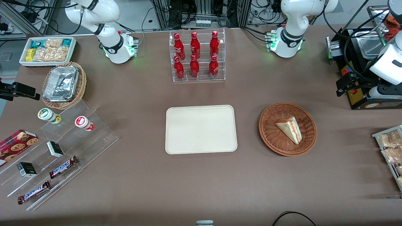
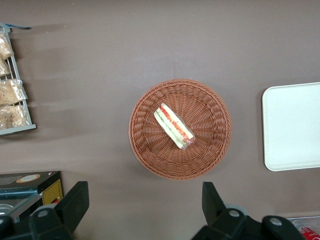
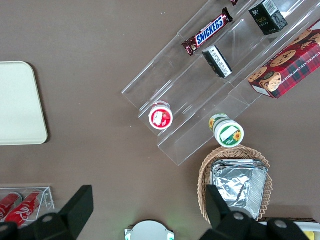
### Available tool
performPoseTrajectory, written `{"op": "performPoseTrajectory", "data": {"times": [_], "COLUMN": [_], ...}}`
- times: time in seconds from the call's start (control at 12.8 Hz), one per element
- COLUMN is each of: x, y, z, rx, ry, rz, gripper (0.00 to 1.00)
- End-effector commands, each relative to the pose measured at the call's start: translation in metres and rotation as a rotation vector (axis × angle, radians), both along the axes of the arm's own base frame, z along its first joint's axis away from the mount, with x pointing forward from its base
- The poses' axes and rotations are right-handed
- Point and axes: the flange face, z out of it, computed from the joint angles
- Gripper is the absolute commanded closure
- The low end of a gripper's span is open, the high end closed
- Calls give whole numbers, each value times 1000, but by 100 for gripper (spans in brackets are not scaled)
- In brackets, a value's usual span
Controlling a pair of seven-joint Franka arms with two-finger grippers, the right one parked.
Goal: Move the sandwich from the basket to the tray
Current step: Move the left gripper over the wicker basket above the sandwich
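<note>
"SNICKERS" on two brown candy bars (image 1: 63, 166) (image 1: 34, 192), lower left of front view; same on bar (image 3: 207, 31), right wrist view. "CHOCOLATE CHIP" on red tartan cookie box (image 3: 287, 67).

The round reddish-brown woven wicker basket (image 2: 180, 129) sits on the brown table (image 2: 150, 45), and in its middle lies the triangular white-bread sandwich (image 2: 173, 126) — its red and green filling stripe faces up. The left arm's gripper (image 2: 145, 202) hangs high above the table beside the basket, its two dark fingers (image 2: 75, 202) spread wide apart. The flat cream rectangular tray (image 2: 292, 127) lies near the basket, apart from it — bare.
</note>
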Motion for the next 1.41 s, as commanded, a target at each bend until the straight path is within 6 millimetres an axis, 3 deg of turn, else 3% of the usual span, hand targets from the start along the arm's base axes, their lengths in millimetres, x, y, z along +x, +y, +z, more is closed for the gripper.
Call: {"op": "performPoseTrajectory", "data": {"times": [0.0, 0.71, 0.94, 1.33], "x": [-3, 20, 26, 14], "y": [-1, -17, -36, -51], "z": [-3, -51, -107, -193], "rx": [9, 20, 20, 2], "ry": [27, 76, 76, 41], "rz": [5, -5, 115, 415], "gripper": [0, 0, 0, 0]}}
